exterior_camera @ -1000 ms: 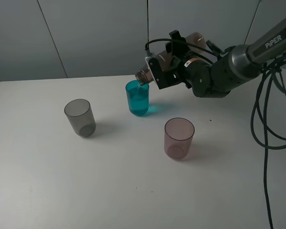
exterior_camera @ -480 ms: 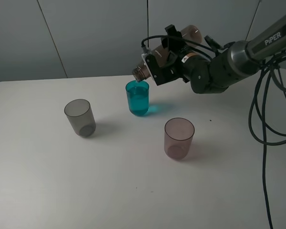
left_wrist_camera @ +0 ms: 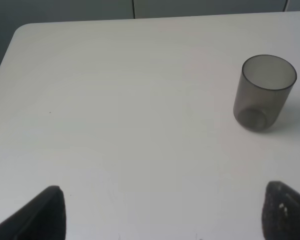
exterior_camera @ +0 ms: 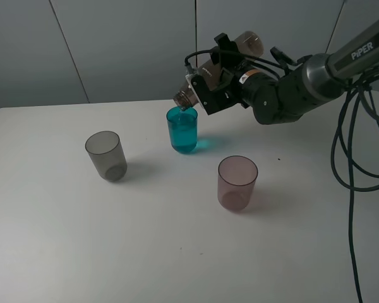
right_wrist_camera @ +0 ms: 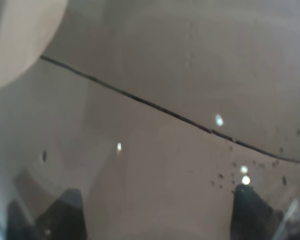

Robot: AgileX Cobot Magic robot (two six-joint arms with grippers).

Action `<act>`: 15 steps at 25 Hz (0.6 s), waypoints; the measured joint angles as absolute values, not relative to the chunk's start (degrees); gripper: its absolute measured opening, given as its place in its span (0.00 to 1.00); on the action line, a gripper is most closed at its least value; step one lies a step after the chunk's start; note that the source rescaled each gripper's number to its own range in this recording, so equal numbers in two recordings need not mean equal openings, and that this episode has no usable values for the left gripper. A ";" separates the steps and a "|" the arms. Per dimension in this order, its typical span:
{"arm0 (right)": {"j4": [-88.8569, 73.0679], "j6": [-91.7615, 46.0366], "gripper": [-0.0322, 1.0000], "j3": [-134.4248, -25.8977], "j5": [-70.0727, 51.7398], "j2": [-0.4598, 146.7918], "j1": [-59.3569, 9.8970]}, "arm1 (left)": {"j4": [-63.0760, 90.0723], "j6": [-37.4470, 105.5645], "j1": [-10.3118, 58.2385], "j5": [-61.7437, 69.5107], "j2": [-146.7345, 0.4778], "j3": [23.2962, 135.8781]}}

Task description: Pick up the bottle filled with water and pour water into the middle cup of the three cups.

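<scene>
Now the right end effector [exterior_camera: 216, 76] is clamping the bottle [exterior_camera: 186, 98] around its body, its fingers closing on the smoky brown plastic from both sides. It is holding the bottle in the air over the far part of the table [exterior_camera: 177, 252]. The bottle is tipping well past level, so its base is pointing up and to the right while its open threaded mouth is pointing down and to the left. That mouth is hanging just above the far-right rim of the middle cup [exterior_camera: 182, 129], close to it but not plainly touching. Whether water is running out is too fine to tell. This teal cup is standing upright on the table and is looking a deep teal almost to its rim.

The grey cup [exterior_camera: 105, 155] is standing upright well to its left and nearer the camera. The pinkish cup [exterior_camera: 237, 183] is standing upright to the right and nearer still, and all three are sitting apart from one another.

In the right wrist view the bottle's brown wall is filling almost the whole picture, with two dark fingertips [right_wrist_camera: 65, 212] pressing at its sides. The left end effector [left_wrist_camera: 165, 220] is hovering over the table with its fingers spread wide apart, and the grey cup is standing beyond it, off to one side.
</scene>
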State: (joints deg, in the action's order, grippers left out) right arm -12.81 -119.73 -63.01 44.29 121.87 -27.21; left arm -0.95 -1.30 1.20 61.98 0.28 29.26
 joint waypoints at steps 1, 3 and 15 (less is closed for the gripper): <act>-12.81 -119.73 0.06 -63.01 44.29 121.87 -27.21 | -0.95 -1.30 1.20 61.98 0.28 29.26; -12.81 -119.73 0.06 -63.01 44.29 121.87 -27.21 | -0.95 -1.30 1.20 61.98 0.28 29.26; -17.55 -87.72 0.06 -63.01 36.20 118.79 -27.21 | -0.95 -1.30 1.20 61.98 0.28 29.26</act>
State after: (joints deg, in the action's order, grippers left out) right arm -17.55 -87.72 -63.01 36.20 118.79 -27.21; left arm -0.95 -1.30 1.20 61.98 0.28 29.26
